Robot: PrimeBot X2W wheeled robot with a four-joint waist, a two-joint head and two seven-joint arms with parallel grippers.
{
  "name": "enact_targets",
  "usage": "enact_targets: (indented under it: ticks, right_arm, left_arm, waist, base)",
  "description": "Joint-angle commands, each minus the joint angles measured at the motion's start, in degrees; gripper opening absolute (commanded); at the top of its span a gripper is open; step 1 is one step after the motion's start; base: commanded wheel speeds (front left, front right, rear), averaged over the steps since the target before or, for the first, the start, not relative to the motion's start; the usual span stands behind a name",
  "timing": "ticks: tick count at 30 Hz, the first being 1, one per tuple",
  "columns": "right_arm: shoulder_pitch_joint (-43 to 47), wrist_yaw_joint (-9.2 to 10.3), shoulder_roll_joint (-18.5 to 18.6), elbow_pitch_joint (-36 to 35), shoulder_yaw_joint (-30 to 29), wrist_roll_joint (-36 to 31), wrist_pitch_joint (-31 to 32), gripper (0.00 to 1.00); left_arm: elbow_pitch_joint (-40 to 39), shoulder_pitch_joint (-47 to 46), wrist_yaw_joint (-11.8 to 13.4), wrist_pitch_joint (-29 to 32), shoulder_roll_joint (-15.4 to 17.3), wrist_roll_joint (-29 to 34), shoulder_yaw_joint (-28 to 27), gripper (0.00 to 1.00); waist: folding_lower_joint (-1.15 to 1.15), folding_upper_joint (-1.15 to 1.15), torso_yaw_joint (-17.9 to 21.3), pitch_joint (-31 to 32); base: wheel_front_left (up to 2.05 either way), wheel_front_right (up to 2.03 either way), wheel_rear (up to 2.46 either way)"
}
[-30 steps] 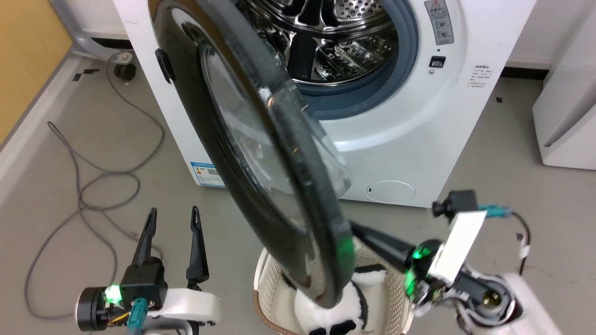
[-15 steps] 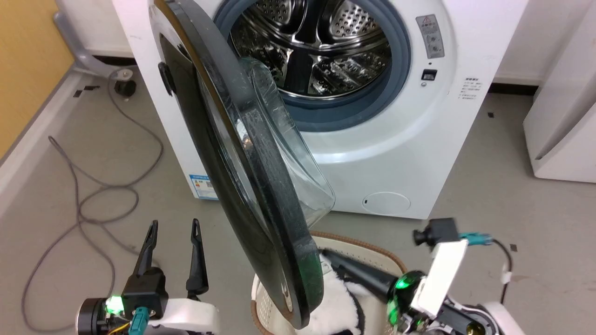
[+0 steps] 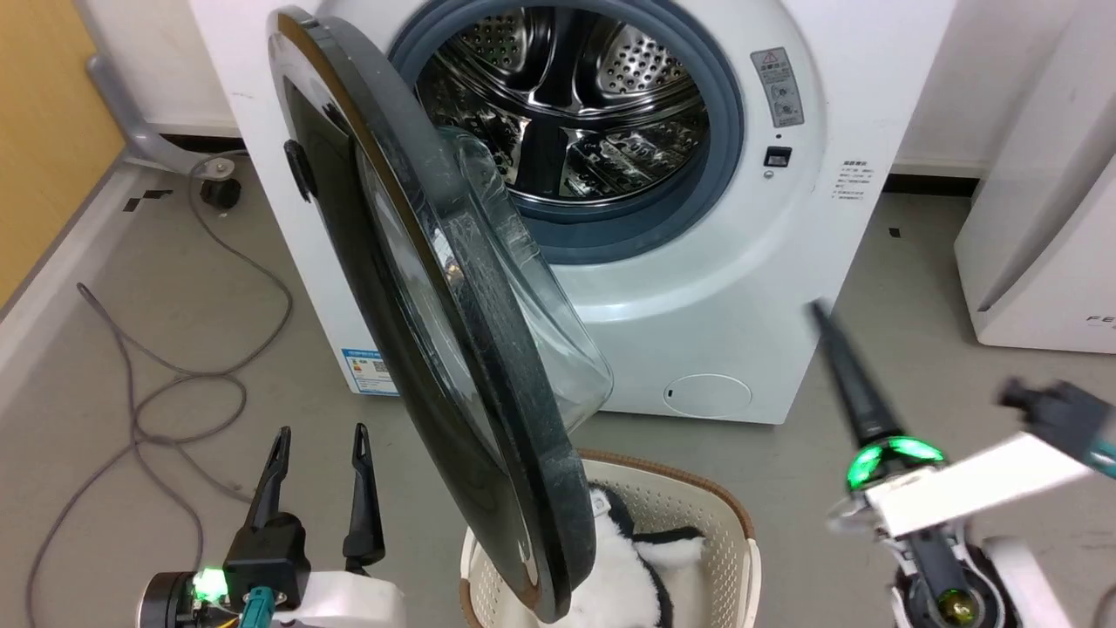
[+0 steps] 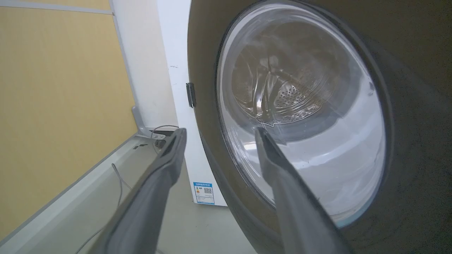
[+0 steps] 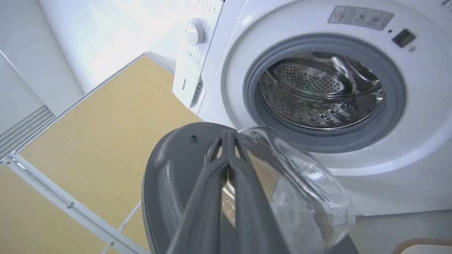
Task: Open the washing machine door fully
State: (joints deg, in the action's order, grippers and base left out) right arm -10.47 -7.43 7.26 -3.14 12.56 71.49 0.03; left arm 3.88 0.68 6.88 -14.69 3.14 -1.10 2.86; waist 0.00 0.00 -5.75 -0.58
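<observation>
Item, washing machine door (image 3: 453, 366): we log it roughly half open, jutting from the left side of the washing machine (image 3: 741, 288); full swing remains; left pincer (image 3: 321, 431) wide, empty; right pincer (image 3: 824, 316) closed up, empty.

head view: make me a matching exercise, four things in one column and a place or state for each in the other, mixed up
Things
1. washing machine door
2. left gripper
3. right gripper
4. basket

Places or states
A. fingers shut together, at the lower right
B. partway open, its edge turned toward the camera
C. in front of the washing machine, with a plush toy inside
D. fingers apart, holding nothing, at the lower left

Pairs: 1-B, 2-D, 3-A, 4-C
</observation>
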Motion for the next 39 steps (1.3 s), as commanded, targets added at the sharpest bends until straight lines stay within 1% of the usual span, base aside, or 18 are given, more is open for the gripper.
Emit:
enact_targets:
  ticks: [1,4,6,7,8,9,10,12,14,17,20,24,25,26,27,37,38,39]
  right_arm:
    - [0.9,-0.06,1.2,-0.6,-0.1,-2.6,-3.0,0.00]
    - [1.1,-0.06,3.8,0.2,0.1,-10.2,-11.8,0.00]
    - [1.3,-0.06,6.1,1.8,-0.4,-19.1,-14.2,0.00]
    - [1.4,-0.06,6.3,2.5,-1.2,-23.3,-14.7,0.00]
    - [1.6,-0.06,6.0,3.0,-2.4,-27.2,-14.9,0.00]
    - [2.1,-0.06,4.0,1.3,-7.6,-41.3,-15.0,0.00]
    - [2.6,-0.06,3.3,0.6,-8.7,-46.2,-15.0,0.00]
    - [3.9,-0.06,0.7,-0.3,-10.7,-52.2,-15.0,0.00]
    - [5.2,-0.06,0.1,-0.6,-11.5,-58.3,-15.0,0.00]
    - [7.3,-0.06,-1.9,0.5,-12.7,-61.2,-15.0,0.00]
    - [9.5,-0.06,-2.6,1.5,-12.6,-64.4,-15.0,0.00]
    - [11.6,-0.06,-3.7,3.1,-14.1,-64.6,-15.0,0.00]
    - [12.0,-0.06,-3.9,3.5,-14.2,-64.6,-15.0,0.19]
    - [12.4,-0.06,-4.0,3.9,-14.3,-64.2,-15.0,0.61]
    - [12.6,-0.06,-4.1,4.2,-14.3,-64.0,-15.0,1.00]
    - [13.3,-0.06,-4.4,5.1,-13.8,-63.9,-15.0,1.00]
    - [13.4,-0.06,-4.4,5.0,-13.7,-64.0,-15.0,1.00]
    - [13.4,-0.06,-4.4,5.0,-13.7,-64.3,-15.0,1.00]
  left_arm:
    - [-0.3,0.7,-0.1,-0.3,0.4,0.5,-0.2,1.00]
    - [-0.4,0.9,0.0,-0.3,0.5,0.4,-0.4,1.00]
    - [-0.5,1.1,0.0,-0.3,0.5,0.4,-0.6,1.00]
    - [-0.6,1.2,0.0,-0.3,0.6,0.4,-0.7,1.00]
    - [-0.7,1.3,0.0,-0.3,0.6,0.4,-0.7,1.00]
    - [-0.8,1.4,0.1,-0.3,0.7,0.4,-1.0,1.00]
    - [-0.9,1.5,0.1,-0.3,0.7,0.4,-1.1,1.00]
    - [-1.0,1.5,0.2,-0.3,0.7,0.4,-1.2,1.00]
    - [-1.0,1.5,0.2,-0.3,0.6,0.4,-1.2,1.00]
    - [-1.0,1.4,0.1,-0.3,0.6,0.4,-1.1,1.00]
    - [-1.0,1.3,0.1,-0.3,0.6,0.3,-1.0,1.00]
    - [-1.0,1.3,0.1,-0.3,0.5,0.3,-0.9,1.00]
    - [-1.0,1.3,0.1,-0.3,0.5,0.3,-0.9,1.00]
    - [-1.0,1.3,0.1,-0.3,0.5,0.3,-0.9,1.00]
    - [-0.9,1.3,0.2,-0.3,0.5,0.3,-0.9,1.00]
    - [-1.1,0.9,1.1,-0.3,0.4,0.3,-1.5,1.00]
    - [-2.1,0.4,1.1,-0.3,0.5,0.3,-1.9,0.76]
    - [-3.0,0.0,1.3,-0.3,0.5,0.3,-2.1,0.32]
  waist:
    - [0.00,0.00,0.2,0.1]
    - [0.00,0.00,0.7,0.3]
    - [0.00,0.00,1.1,0.4]
    - [0.00,0.00,1.3,0.5]
    - [0.00,0.00,1.5,0.5]
    - [0.00,0.00,2.0,0.3]
    - [0.00,0.00,2.2,0.3]
    - [0.00,0.00,2.4,0.3]
    - [0.00,0.00,2.6,0.2]
    - [0.00,0.00,2.7,0.1]
    - [0.00,0.00,2.8,0.0]
    - [0.00,0.00,2.6,0.0]
    - [0.00,0.00,2.6,0.0]
    - [0.00,0.00,2.6,0.0]
    - [0.00,0.00,2.5,0.0]
    - [0.00,0.00,2.2,0.2]
    - [0.00,0.00,2.1,0.2]
    - [0.00,0.00,2.0,0.2]
  base:
    - [0.00,0.00,0.00]
    - [0.00,0.00,0.00]
    - [0.00,0.00,0.00]
    - [0.00,0.00,0.00]
    - [0.00,0.00,0.00]
    - [0.00,0.00,0.00]
    - [0.00,0.00,0.00]
    - [0.00,0.00,0.00]
    - [0.00,0.00,0.00]
    - [0.00,0.00,0.00]
    - [0.00,0.00,0.00]
    - [0.00,0.00,0.00]
    - [0.00,0.00,0.00]
    - [0.00,0.00,0.00]
    - [0.00,0.00,0.00]
    - [0.00,0.00,0.00]
    - [0.00,0.00,0.00]
    - [0.00,0.00,0.00]
